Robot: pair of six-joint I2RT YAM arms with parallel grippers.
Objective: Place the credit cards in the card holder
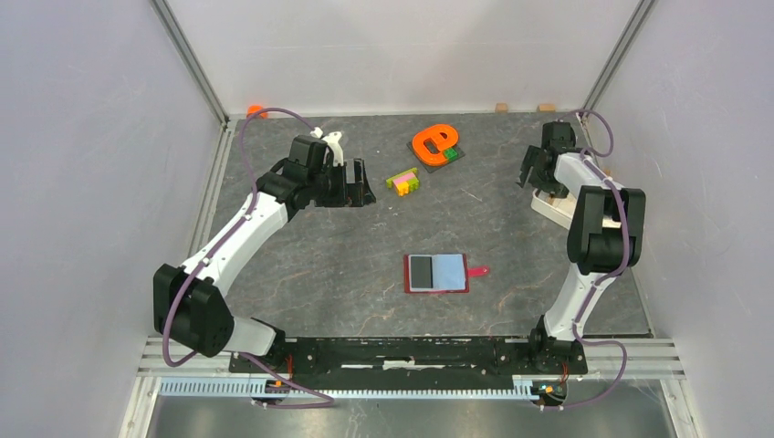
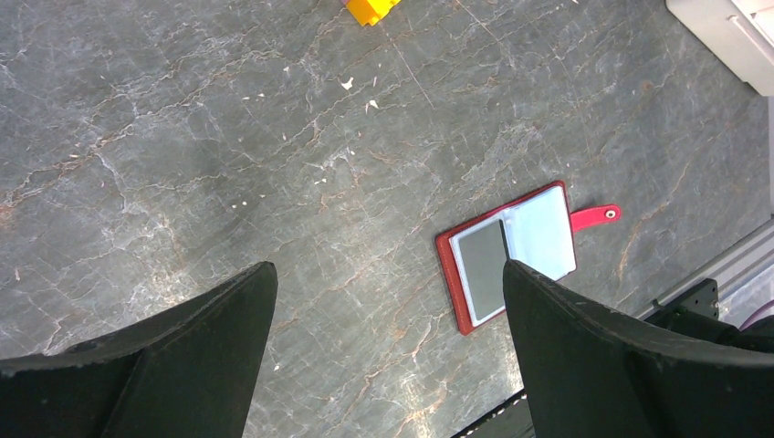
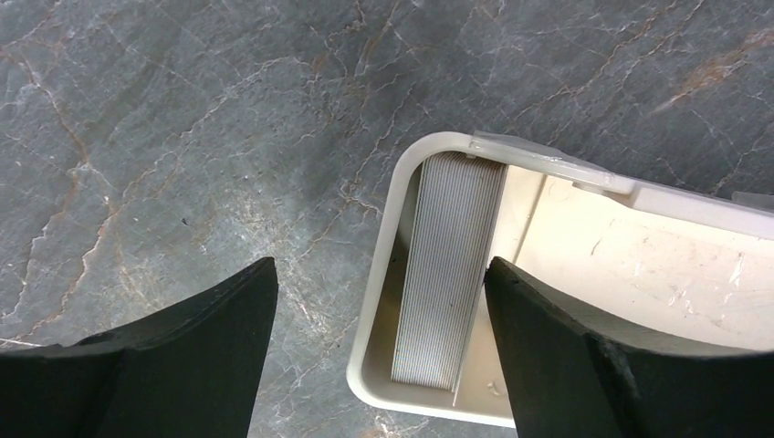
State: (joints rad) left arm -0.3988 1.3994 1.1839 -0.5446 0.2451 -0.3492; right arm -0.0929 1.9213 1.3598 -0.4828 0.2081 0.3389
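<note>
The card holder (image 1: 436, 273) lies open and flat mid-table, red-edged with a grey and a light-blue pane and its snap tab pointing right; it also shows in the left wrist view (image 2: 484, 269). A stack of credit cards (image 3: 447, 274) stands on edge, pale grey edges up, at the end of a white tray (image 3: 639, 265). My right gripper (image 3: 379, 265) is open and straddles the tray's end wall and the stack, one finger outside the tray and one inside beside the cards. From above it (image 1: 538, 181) hangs over the tray (image 1: 553, 209). My left gripper (image 1: 363, 190) is open and empty (image 2: 390, 265), high above bare table.
An orange letter-shaped toy (image 1: 434, 143) and multicoloured bricks (image 1: 402, 180) lie at the back middle. A yellow brick (image 2: 370, 9) shows at the top of the left wrist view. Enclosure walls stand close on both sides and behind.
</note>
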